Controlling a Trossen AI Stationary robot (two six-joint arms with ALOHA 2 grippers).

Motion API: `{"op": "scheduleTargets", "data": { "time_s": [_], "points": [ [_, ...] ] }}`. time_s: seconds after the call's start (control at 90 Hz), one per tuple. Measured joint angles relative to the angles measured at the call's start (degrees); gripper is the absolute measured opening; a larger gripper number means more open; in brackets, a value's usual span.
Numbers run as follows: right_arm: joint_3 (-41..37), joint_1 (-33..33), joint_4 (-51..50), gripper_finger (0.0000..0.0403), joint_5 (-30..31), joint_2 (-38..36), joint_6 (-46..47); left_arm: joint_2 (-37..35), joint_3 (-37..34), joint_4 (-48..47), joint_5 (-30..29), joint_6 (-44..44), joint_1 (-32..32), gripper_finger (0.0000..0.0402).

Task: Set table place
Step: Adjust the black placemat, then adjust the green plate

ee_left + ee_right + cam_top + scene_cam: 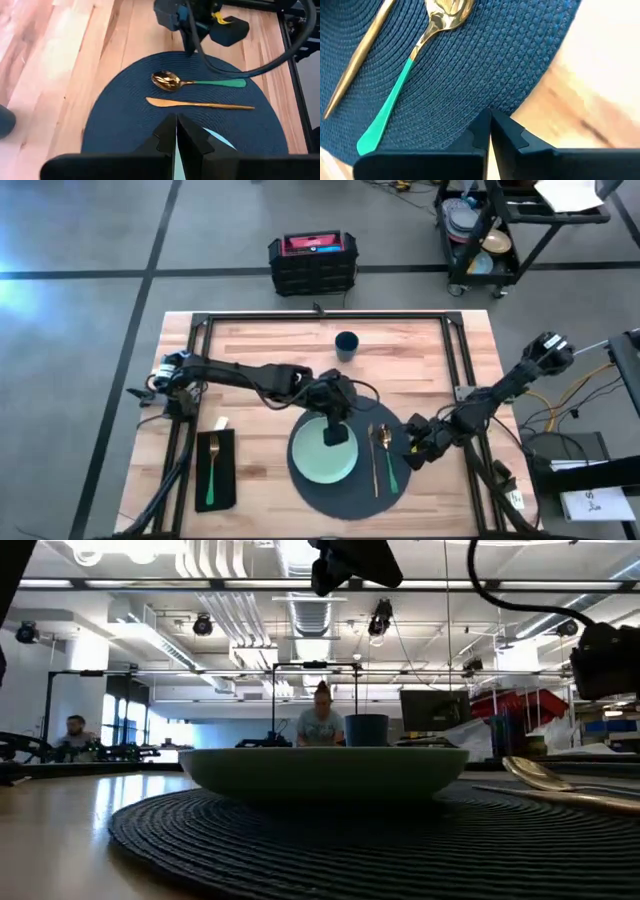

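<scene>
The placemat (345, 480) lies at the lower centre of the high view on the table (260, 355), and the pale green plate (318, 457) sits on its left-hand part, leaving room to the right for the cutlery. There the knife (375, 460) and the green-handled spoon (386, 455) lie side by side, apart from each other, as a diner would expect them. The left tool (334, 436) hangs over the plate with its fingers pressed together and nothing between them, as its wrist view shows. The right tool (415, 450), likewise pressed together and empty, sits at the mat's right edge just beside the spoon. At the lower left the fork (213, 470) rests on the black napkin (217, 470), well apart from the mat. The blue cup (346, 344) stands alone at the upper centre, probably awaiting its turn beside the plate.
</scene>
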Motion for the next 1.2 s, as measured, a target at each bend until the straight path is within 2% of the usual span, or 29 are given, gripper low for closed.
{"op": "scheduleTargets", "data": {
  "time_s": [0.333,0.667,0.878,1.033,1.2],
  "points": [
    [0.3,-7.5,-0.2,0.0000,-0.1,-0.6,-8.1,0.0,-3.6,0.2,0.0,-3.3,-0.5,0.0000],
    [1.8,-8.0,-0.6,0.0000,1.8,-1.8,-9.2,0.0,-12.2,4.9,2.0,-8.7,-1.9,0.0000],
    [3.1,-8.0,-0.4,0.0000,2.3,-1.8,-10.2,0.0,-20.1,14.3,3.9,-13.1,-2.9,0.0000],
    [4.1,-8.0,-0.3,0.0000,3.5,-1.8,-11.3,0.0,-26.5,25.2,6.4,-17.1,-3.0,0.0000],
    [4.5,-8.0,-0.3,0.0000,3.5,-1.9,-12.0,0.0,-31.6,32.6,6.4,-20.1,-3.0,0.0000]
  ]
}}
